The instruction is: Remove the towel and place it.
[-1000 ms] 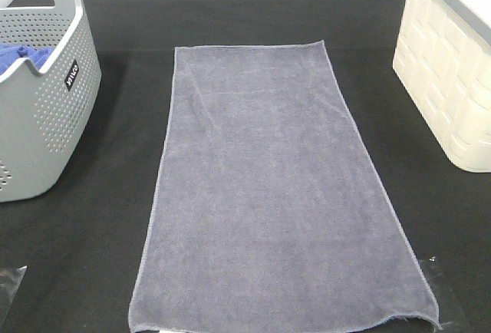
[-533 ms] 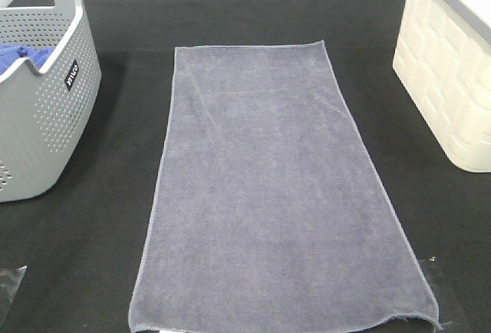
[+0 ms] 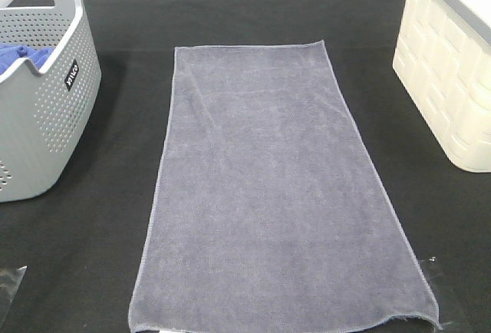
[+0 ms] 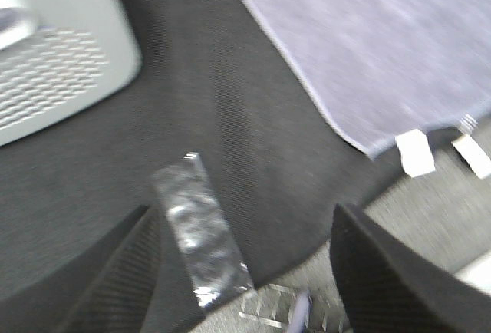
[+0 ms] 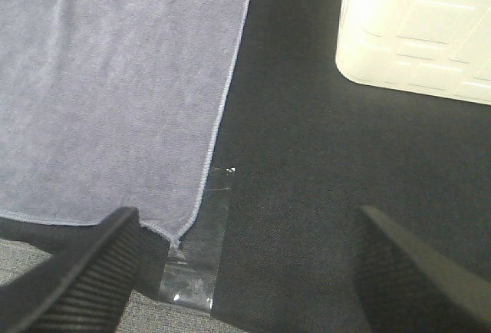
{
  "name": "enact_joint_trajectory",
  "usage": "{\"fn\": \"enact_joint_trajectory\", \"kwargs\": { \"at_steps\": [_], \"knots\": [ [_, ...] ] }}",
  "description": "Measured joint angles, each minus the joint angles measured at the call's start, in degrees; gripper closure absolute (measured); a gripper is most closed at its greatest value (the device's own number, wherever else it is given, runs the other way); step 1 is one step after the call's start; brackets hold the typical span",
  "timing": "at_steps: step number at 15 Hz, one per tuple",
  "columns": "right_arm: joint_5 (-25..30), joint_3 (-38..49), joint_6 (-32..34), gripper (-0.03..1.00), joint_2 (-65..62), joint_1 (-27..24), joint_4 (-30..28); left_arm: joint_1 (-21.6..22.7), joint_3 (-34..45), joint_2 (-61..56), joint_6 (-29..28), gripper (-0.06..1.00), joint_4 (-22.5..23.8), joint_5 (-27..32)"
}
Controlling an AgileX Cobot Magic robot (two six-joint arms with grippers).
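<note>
The grey-lavender towel (image 3: 272, 187) lies spread flat on the black table, its long side running from the back to the front edge. It also shows in the left wrist view (image 4: 368, 41) and the right wrist view (image 5: 115, 87). My left gripper (image 4: 245, 272) is open and empty above the table's front left edge, apart from the towel. My right gripper (image 5: 245, 272) is open and empty above the front right edge, beside the towel's near corner. Neither gripper shows in the exterior high view.
A grey perforated basket (image 3: 54, 118) with a bright blue cloth (image 3: 19, 58) inside stands at the left. A cream-white bin (image 3: 449, 80) stands at the right. Clear tape strips lie near the front corners (image 5: 196, 260), (image 4: 199, 233).
</note>
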Motion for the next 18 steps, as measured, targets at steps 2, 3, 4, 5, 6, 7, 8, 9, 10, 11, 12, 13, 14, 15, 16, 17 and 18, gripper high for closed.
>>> {"fn": "enact_joint_trajectory", "kwargs": {
  "at_steps": [2, 3, 4, 5, 6, 7, 8, 9, 10, 11, 12, 13, 14, 15, 16, 17, 18],
  "knots": [
    [0.0, 0.0, 0.0, 0.25, 0.0, -3.2, 0.1, 5.8, 0.0, -2.5, 0.0, 0.33, 0.0, -0.2],
    [0.0, 0.0, 0.0, 0.25, 0.0, -6.9, 0.1, 9.2, 0.0, -4.9, 0.0, 0.33, 0.0, -0.2],
    [0.0, 0.0, 0.0, 0.25, -0.5, -9.1, 0.1, 10.9, 0.0, -6.6, 0.0, 0.33, 0.0, -0.3],
    [0.0, 0.0, 0.0, 0.25, -1.4, -10.8, 0.1, 12.4, 0.0, -8.3, 0.0, 0.33, 0.0, -0.3],
    [0.0, 0.0, 0.0, 0.25, -2.7, -11.7, 0.1, 13.5, 0.0, -9.7, 0.0, 0.33, 0.0, -0.3],
    [0.0, 0.0, 0.0, 0.25, -4.2, -11.9, 0.1, 14.1, 0.0, -11.2, 0.0, 0.33, 0.0, -0.3],
    [0.0, 0.0, 0.0, 0.25, -5.6, -11.9, 0.1, 14.2, 0.0, -12.4, 0.0, 0.33, 0.0, -0.3],
    [0.0, 0.0, 0.0, 0.25, -6.8, -11.9, 0.1, 14.2, 0.0, -13.6, 0.0, 0.33, 0.0, -0.3],
    [0.1, 0.0, 0.0, 0.25, -8.0, -11.9, 0.1, 14.2, 0.0, -14.4, 0.0, 0.33, 0.0, -0.3],
    [0.1, 0.0, 0.0, 0.25, -8.0, -11.9, 0.1, 14.2, 0.0, -14.4, 0.0, 0.33, 0.0, -0.3],
    [0.0, 0.0, 0.0, 0.25, -8.4, -11.9, 0.2, 14.3, 0.0, -14.8, 0.0, 0.33, 0.0, -0.3],
    [0.0, 0.0, 0.0, 0.25, -8.5, -11.9, 0.3, 14.3, 0.0, -14.8, 0.0, 0.33, 0.0, -0.3],
    [0.0, 0.1, 0.0, 0.25, -8.7, -11.9, 0.3, 14.3, 0.0, -14.8, 0.0, 0.33, 0.0, -0.3],
    [0.0, 0.1, 0.0, 0.25, -8.7, -11.9, 0.3, 14.3, 0.0, -14.8, 0.0, 0.33, 0.0, -0.3],
    [0.0, 0.1, 0.0, 0.25, -8.7, -11.9, 0.3, 14.3, 0.0, -14.8, 0.0, 0.33, 0.0, -0.3],
    [0.0, 0.1, 0.0, 0.25, -8.7, -11.9, 0.3, 14.3, 0.0, -14.8, 0.0, 0.33, 0.0, -0.3],
    [0.0, 0.1, 0.0, 0.25, -8.7, -11.9, 0.3, 14.3, 0.0, -14.8, 0.0, 0.33, 0.0, -0.3]
  ]
}}
